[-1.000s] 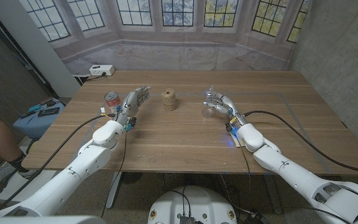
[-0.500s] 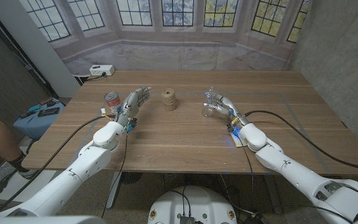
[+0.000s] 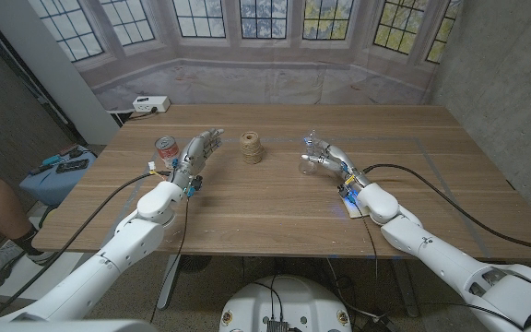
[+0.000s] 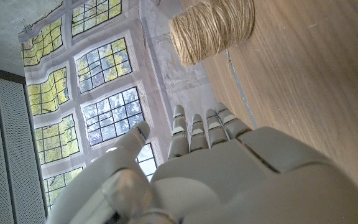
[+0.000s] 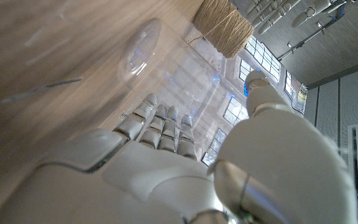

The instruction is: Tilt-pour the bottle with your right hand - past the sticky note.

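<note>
R hand [image 3: 328, 160] was open beside the clear plastic bottle [image 3: 313, 159], not gripping it, right of centre on the wooden surface [image 3: 275, 198]. In head view the bottle was roughly upright, neck up; can't tell if its base touched the wood. R wrist view showed the see-through bottle wall [image 5: 166, 68] running up from the fingers [image 5: 160, 124], thumb [image 5: 260, 93] beside it. A spool of tan twine [image 3: 252, 148] stood upright between the two hands, apart from both. L hand [image 3: 197, 152] held nothing, fingers straight and slightly spread, reaching out over the surface; L wrist view had them close together [image 4: 201, 127]. A red-labelled metal can [image 3: 165, 148] stood just beside the L hand on its outer side. A white power strip [image 3: 149, 104] lay past the far left corner.
</note>
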Robot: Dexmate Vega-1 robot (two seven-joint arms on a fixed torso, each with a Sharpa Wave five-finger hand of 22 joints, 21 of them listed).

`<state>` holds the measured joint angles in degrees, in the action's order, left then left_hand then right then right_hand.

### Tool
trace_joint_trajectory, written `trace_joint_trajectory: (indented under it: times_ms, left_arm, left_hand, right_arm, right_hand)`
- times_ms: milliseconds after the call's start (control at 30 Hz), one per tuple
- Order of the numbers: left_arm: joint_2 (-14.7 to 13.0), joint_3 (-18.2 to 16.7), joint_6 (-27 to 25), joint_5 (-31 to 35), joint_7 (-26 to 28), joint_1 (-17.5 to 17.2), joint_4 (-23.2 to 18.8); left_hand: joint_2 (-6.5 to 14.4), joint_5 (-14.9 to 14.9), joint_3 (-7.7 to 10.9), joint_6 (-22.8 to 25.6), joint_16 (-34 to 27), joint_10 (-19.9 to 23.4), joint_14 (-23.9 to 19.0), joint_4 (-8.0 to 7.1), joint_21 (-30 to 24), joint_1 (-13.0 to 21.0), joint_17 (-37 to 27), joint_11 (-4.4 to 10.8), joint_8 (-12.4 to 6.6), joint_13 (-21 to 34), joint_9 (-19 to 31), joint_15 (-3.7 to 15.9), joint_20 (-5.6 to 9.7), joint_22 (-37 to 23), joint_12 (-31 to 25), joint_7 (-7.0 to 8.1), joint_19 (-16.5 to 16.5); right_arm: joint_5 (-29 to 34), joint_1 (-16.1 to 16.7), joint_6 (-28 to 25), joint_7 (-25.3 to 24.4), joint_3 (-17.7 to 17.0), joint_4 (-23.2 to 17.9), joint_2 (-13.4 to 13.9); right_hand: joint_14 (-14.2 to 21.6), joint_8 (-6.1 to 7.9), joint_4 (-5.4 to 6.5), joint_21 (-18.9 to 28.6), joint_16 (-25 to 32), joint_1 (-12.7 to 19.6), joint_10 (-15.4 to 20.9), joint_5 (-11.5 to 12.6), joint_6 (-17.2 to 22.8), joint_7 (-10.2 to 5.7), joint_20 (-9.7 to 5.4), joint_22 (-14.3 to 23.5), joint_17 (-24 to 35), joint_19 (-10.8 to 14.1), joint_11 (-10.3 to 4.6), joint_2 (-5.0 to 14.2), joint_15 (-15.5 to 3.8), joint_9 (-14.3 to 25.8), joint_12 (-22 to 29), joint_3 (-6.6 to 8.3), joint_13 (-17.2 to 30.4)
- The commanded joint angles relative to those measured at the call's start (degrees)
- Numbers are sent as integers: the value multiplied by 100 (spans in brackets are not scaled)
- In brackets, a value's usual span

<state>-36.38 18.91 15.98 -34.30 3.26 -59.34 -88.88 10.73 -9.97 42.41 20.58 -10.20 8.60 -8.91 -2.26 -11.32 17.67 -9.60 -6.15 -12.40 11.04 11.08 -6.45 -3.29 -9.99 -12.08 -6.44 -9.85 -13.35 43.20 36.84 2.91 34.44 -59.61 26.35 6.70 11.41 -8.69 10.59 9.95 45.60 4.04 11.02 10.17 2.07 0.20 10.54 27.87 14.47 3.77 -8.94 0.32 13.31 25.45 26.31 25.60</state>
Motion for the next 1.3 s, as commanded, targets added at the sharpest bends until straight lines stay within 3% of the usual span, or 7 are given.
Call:
trace_joint_trajectory:
  times_ms: [33, 300, 900, 1300]
  left_arm:
    - [-11, -32, 62, -42, -72, -33, 39]
    - [17, -32, 102, -104, -159, -17, 145]
    - [1, -59, 96, -133, -186, 17, 238]
    - [140, 98, 61, -121, -377, 323, 482]
  left_hand:
    - [4, -9, 0, -6, -27, 55, -15, 12, -15, 55, -19, 10, 15, 30, 18, -3, -6, -13, -16, 24, -25]
    - [5, -9, -9, -40, -22, 30, 3, 15, -11, 65, -21, 1, 40, 30, 21, -16, -8, -13, -5, 33, -15]
    - [2, -10, -23, -18, -26, 30, -4, 19, -19, 82, -22, -1, 49, 32, 27, -10, -10, -14, -5, 23, -35]
    - [1, -11, -26, -12, -25, 29, -2, 17, -20, 89, -22, -3, 57, 32, 30, -15, -11, -14, -5, 24, -36]
  right_arm:
    - [-74, -16, -86, 199, -8, -135, 65]
    - [-328, 27, -169, 365, -98, -326, 107]
    - [-964, -107, 164, 1076, -220, 82, -96]
    - [-1407, -103, 264, 1444, -400, 214, -155]
  right_hand:
    - [-85, -23, 11, -1, 14, -61, -70, 24, -54, -11, 30, 8, -18, -45, 18, 4, 32, 2, -25, -23, 1]
    - [-30, -24, 68, 57, 91, -200, -22, 24, -114, 10, 78, 7, -59, 2, 58, 17, 98, -9, -46, -91, -33]
    - [-6, 53, 187, 100, 142, -544, 122, 37, 14, 99, 148, 7, -133, 40, 112, 17, 216, -34, -95, -254, -116]
    - [-21, 77, 255, 102, 155, -718, 150, 41, 68, 140, 184, 8, -168, 14, 134, 50, 243, -50, -147, -326, -164]
